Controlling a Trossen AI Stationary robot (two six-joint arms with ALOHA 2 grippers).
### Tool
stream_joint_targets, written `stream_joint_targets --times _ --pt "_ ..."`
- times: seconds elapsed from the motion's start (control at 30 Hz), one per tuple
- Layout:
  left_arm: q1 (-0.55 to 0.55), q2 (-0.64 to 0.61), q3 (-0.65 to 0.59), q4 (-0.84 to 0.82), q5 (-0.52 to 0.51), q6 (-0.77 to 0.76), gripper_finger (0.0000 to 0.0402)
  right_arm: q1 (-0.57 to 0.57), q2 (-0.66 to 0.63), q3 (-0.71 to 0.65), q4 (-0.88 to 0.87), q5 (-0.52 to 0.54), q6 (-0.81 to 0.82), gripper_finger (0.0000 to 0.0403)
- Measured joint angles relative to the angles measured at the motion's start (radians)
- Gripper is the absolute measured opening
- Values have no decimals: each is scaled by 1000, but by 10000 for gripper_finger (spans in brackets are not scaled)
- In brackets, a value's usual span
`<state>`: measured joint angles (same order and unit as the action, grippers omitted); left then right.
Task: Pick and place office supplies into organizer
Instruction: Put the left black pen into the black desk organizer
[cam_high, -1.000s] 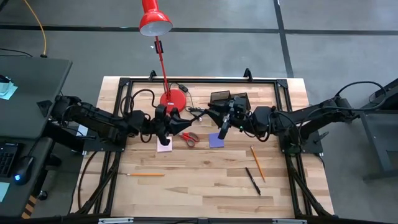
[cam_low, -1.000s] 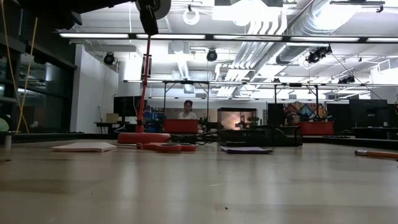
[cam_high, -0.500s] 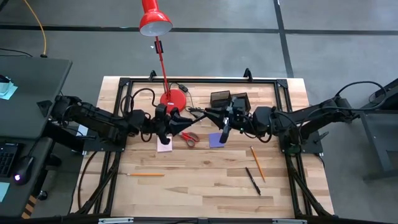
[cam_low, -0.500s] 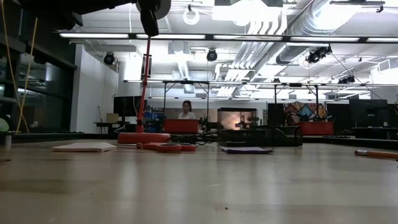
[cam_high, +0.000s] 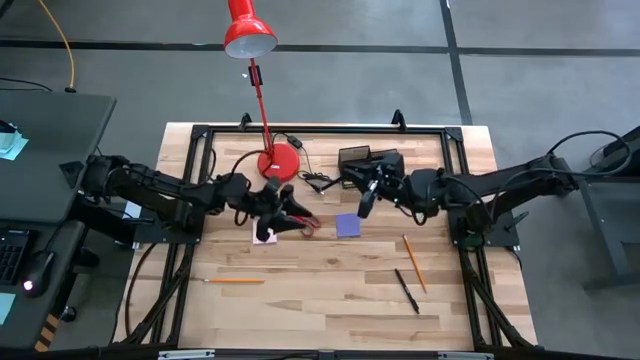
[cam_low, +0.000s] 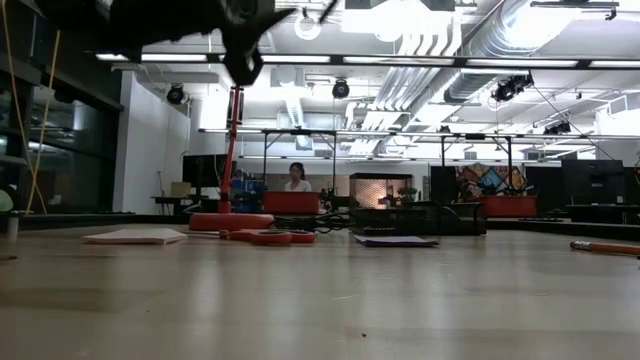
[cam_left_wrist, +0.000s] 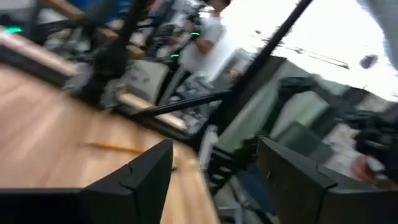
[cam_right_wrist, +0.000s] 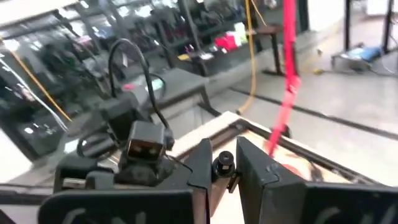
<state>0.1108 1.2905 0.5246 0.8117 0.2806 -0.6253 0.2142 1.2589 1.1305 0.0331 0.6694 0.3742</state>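
Black fingers stand spread and bare in the left wrist view, showing the left tool (cam_high: 287, 212) released above the scissors (cam_high: 305, 222) beside the pink pad (cam_high: 264, 236), with an orange pencil (cam_left_wrist: 115, 147) on the surface beyond. In the right wrist view the right tool (cam_high: 364, 205) is clenched on a small dark pen (cam_right_wrist: 222, 165); from above it hangs between the purple pad (cam_high: 347, 225) and the organizer (cam_high: 358, 159). The low and left wrist views each show a distant person (cam_low: 296, 178); what the organizer holds cannot be made out.

No legible txt anywhere.
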Motion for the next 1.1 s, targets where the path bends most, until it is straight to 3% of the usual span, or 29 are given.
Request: stream_joint_targets --times 0.3,0.5,0.9,1.1 --pt "134 -211 -196 1 -217 -26 160 -84 -128 0 -308 -27 117 24" --pt "219 -385 -255 2 -372 -30 148 -235 -149 0 -469 -165 56 24" --pt "243 -457 -235 -1 -423 -25 145 -597 -124 0 -474 -493 -167 24" --pt "243 -458 -234 7 -423 -63 145 -691 7 0 -445 -611 -224 24"
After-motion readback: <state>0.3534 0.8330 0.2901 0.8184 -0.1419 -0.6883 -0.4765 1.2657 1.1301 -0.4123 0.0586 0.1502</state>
